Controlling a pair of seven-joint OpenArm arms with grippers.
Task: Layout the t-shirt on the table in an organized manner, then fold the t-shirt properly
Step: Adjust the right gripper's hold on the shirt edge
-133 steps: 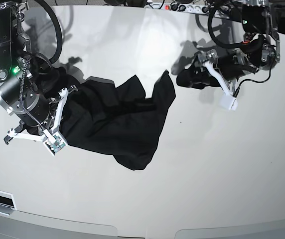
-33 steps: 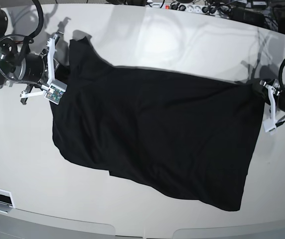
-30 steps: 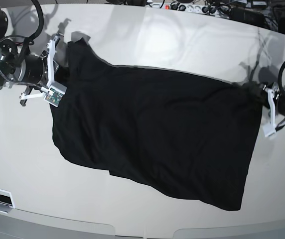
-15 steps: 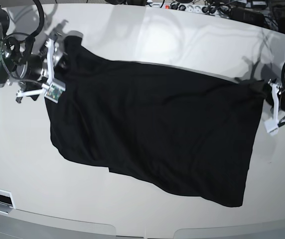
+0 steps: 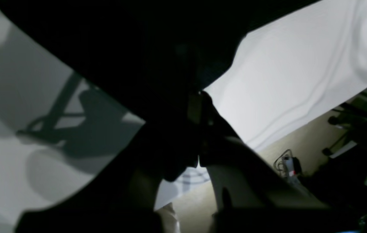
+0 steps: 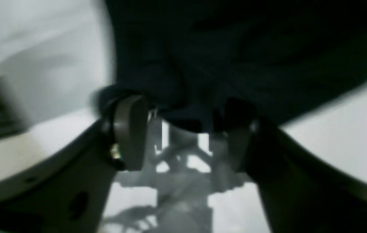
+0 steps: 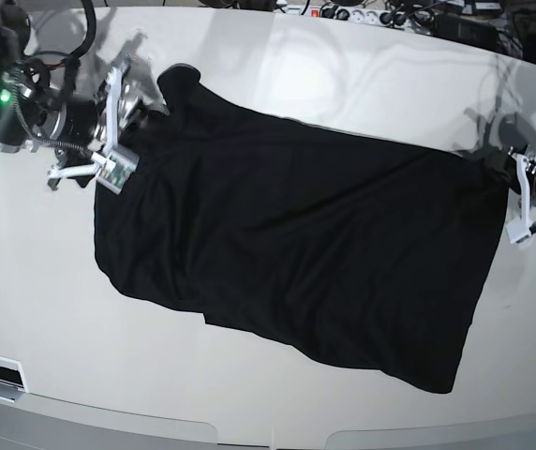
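Note:
The black t-shirt [image 7: 305,244] lies spread out, mostly flat, across the white table [image 7: 343,66], with a loose flap at its far left corner. My left gripper [image 7: 504,180] is at the shirt's right edge. In the left wrist view it [image 5: 199,103] is shut on a pinch of the black fabric [image 5: 138,48]. My right gripper [image 7: 144,105] is at the shirt's far left corner. In the blurred right wrist view its fingers [image 6: 128,129] stand apart, with bunched fabric [image 6: 235,48] draped between them.
A power strip and cables [image 7: 362,13] lie past the table's far edge. The curved front edge [image 7: 277,433] runs below the shirt. The left wrist view shows floor with cables [image 5: 287,163] beyond the table edge.
The right gripper moved away and slightly right with the shirt's far left corner, which now flops loose. The left gripper moved to the right edge. The shirt went from a crumpled heap to spread out.

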